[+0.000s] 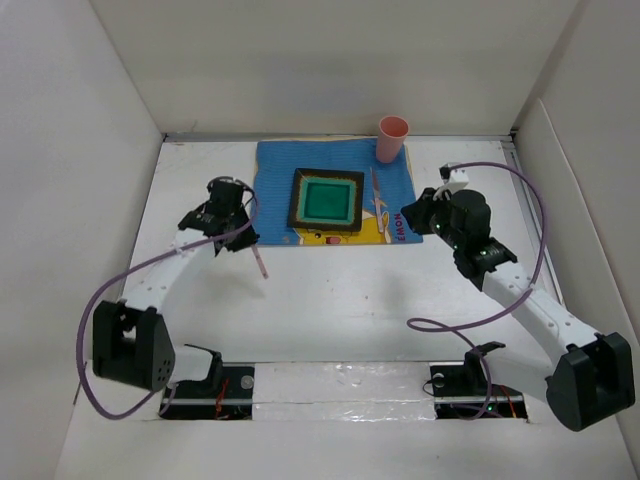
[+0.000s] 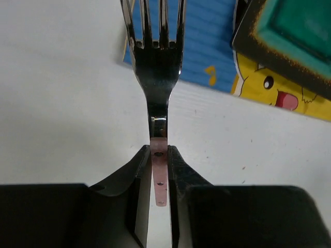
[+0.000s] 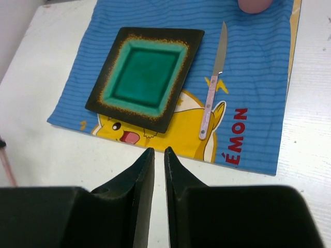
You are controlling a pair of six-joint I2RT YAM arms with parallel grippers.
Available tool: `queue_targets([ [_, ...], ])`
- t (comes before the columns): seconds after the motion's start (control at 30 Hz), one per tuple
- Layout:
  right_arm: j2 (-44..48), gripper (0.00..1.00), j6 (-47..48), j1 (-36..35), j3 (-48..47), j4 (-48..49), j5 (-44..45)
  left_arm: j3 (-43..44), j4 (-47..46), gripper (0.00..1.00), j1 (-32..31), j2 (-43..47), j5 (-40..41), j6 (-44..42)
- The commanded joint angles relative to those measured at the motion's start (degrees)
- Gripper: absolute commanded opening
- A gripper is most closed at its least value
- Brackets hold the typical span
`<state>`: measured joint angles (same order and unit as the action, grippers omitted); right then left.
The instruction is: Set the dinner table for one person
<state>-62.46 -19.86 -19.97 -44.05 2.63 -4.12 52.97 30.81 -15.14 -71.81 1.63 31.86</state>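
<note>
Dinner table [image 1: 350, 310] bears a placemat [image 1: 275, 170] with plate [image 1: 327, 200], knife [image 1: 377, 195], cup [image 1: 392, 138]; left jaws clamp a fork [image 2: 156, 62], right jaws narrow.

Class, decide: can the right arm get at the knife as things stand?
Probably yes: the knife lies uncovered on the placemat ahead of the right gripper, nothing between, though its fingers must open.
</note>
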Motion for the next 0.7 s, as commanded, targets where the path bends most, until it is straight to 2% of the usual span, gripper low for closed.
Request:
queue_targets([
  [0.0, -0.3, 0.04, -0.3, 0.4, 1.6, 6.7, -1.6, 13.6, -5.5, 0.00, 0.0, -11.9, 3.0, -4.2],
  [0.03, 0.0, 0.00, -0.3, 0.4, 1.9, 7.3, -1.9, 16.0, -5.6, 0.00, -0.6, -14.4, 2.3, -5.6],
  [0.07, 0.0, 0.00, -0.3, 0.4, 2.0, 7.3, -1.9, 16.0, -5.6, 0.00, -0.6, -14.4, 2.3, -5.7],
  [0.1, 0.0, 0.00, -0.3, 0.4, 1.9, 7.3, -1.9, 20.2, -6.3, 0.00, -0.6, -18.3, 2.5, -5.8],
  [0.17, 0.9, 0.00, 0.3, -0.2, 2.3, 7.2, -0.8, 23.2, -8.5, 0.00, -0.6, -21.8, 1.9, -8.8],
  [0.2, 1.3, 0.00, 0.5, -0.2, 2.6, 7.6, -0.3, 27.8, -7.4, 0.00, -0.6, -25.8, 3.6, -9.1],
  [0.27, 1.4, 0.00, 0.3, -0.2, 3.3, 8.3, 0.1, 31.8, -6.7, 0.00, -0.6, -29.9, 5.2, -11.7],
  [0.3, 1.4, 0.00, 0.2, -0.2, 3.2, 8.4, -0.2, 36.7, -3.5, 0.00, -0.6, -34.5, 5.6, -12.1],
  [0.37, 0.8, 0.10, 0.3, -0.9, 2.7, 7.8, 0.0, 41.8, -0.7, 0.00, -1.4, -39.5, 8.4, -14.2],
  [0.67, -3.4, 0.23, 0.4, -1.4, 1.1, 7.2, -0.8, 54.7, 5.7, 0.00, -9.1, -50.3, 22.0, -18.0],
])
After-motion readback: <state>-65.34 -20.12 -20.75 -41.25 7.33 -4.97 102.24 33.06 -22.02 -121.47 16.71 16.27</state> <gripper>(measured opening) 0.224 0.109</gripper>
